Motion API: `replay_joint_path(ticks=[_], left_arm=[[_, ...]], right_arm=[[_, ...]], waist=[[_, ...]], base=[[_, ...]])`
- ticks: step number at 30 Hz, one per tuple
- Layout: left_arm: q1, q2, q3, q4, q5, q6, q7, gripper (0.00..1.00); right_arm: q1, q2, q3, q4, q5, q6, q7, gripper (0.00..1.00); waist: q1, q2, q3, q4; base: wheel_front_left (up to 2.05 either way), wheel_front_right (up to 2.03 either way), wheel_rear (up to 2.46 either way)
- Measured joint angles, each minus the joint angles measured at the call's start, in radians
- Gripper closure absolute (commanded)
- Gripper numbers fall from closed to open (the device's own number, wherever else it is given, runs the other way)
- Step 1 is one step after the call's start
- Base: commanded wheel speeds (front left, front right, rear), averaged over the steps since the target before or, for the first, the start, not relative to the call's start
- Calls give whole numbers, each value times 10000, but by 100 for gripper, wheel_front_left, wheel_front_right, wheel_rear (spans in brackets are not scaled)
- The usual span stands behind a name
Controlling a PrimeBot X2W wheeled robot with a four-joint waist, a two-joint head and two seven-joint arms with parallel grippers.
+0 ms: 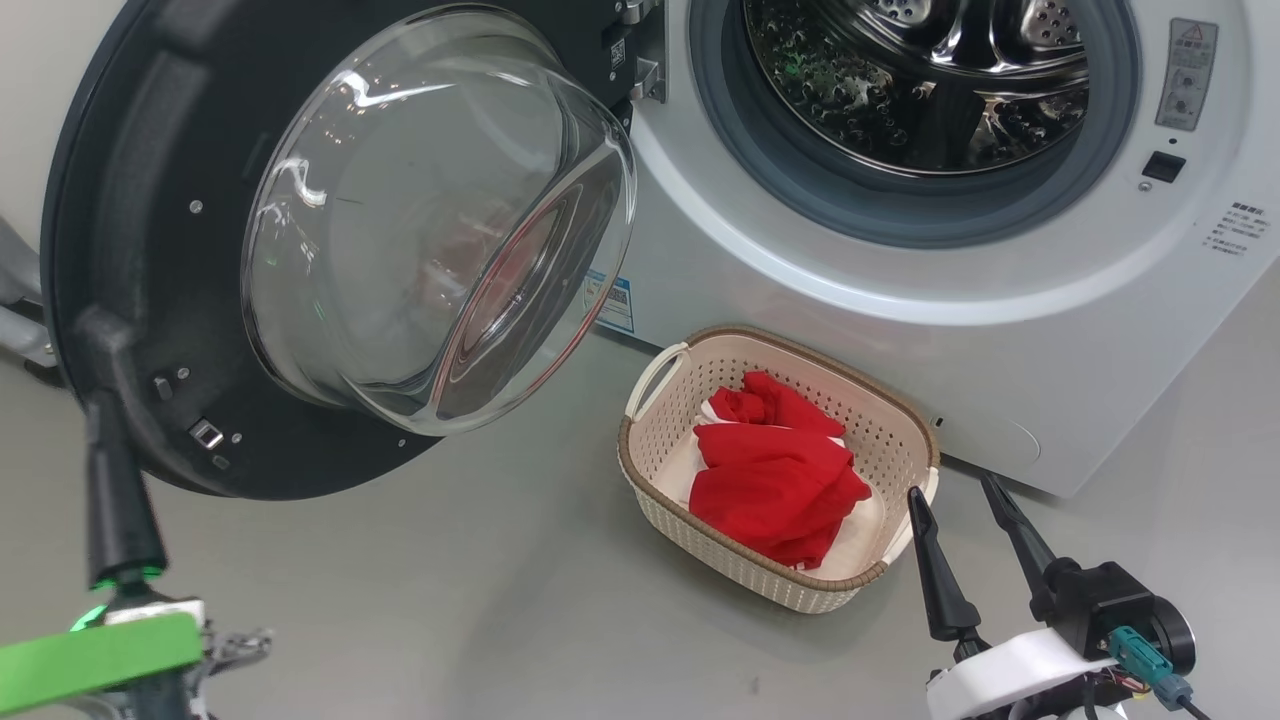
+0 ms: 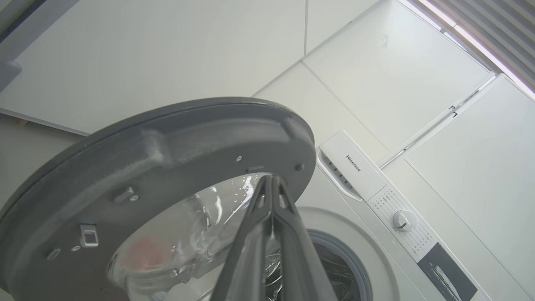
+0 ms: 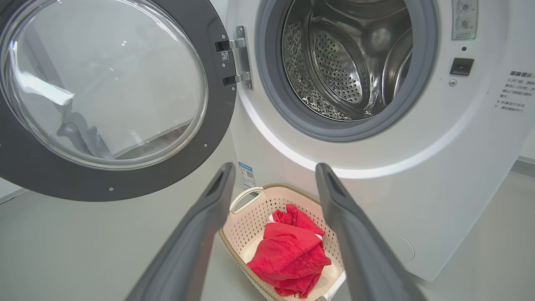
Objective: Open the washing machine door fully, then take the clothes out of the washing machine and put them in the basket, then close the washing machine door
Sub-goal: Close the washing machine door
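Observation:
The washing machine door (image 1: 130,250) stands swung open to the left, its glass bowl (image 1: 430,220) bulging toward me. My left gripper (image 1: 100,405) is shut with nothing in it. Its tips are at the door's lower left inner rim, and they lie before the door (image 2: 167,146) in the left wrist view (image 2: 271,179). The washing machine (image 1: 800,300) shows a bare steel drum (image 3: 338,71). The red clothes (image 1: 775,470) lie heaped in the cream basket (image 1: 640,480) on the floor before the machine. My right gripper (image 1: 952,488) hangs open just right of the basket (image 3: 246,234), aimed over the clothes (image 3: 288,255).
Grey floor spreads around the basket and under the door. White cabinet panels (image 2: 397,75) rise behind the machine. The door's metal hinge (image 3: 240,58) sits left of the drum opening. A small blue label (image 1: 615,305) is on the machine's lower front.

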Motion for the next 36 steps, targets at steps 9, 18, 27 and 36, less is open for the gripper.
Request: replay_joint_path(ticks=[9,18,27,36], left_arm=[[-919,278,2013,-439,-610,-165,-84,100],[-1778,1586,3093,1175,-1937,182,859,100],[-2122,2600,3068,3442,-3275,920,2755,100],[-2791,2654,2986,4876,-4615,1185,4180,100]], right_arm=[[-72,-81,-65,-52,0,-4,0,0],[-84,-130,-17,-61,-12,12,0,0],[-160,-209,148,-113,-86,102,148,0],[-360,-314,192,-180,-88,219,280,0]], waist=[[1,0,94,68],[0,0,209,73],[0,0,375,-110],[0,0,591,-376]], base=[[0,0,0],[0,0,0],[0,0,0],[0,0,0]])
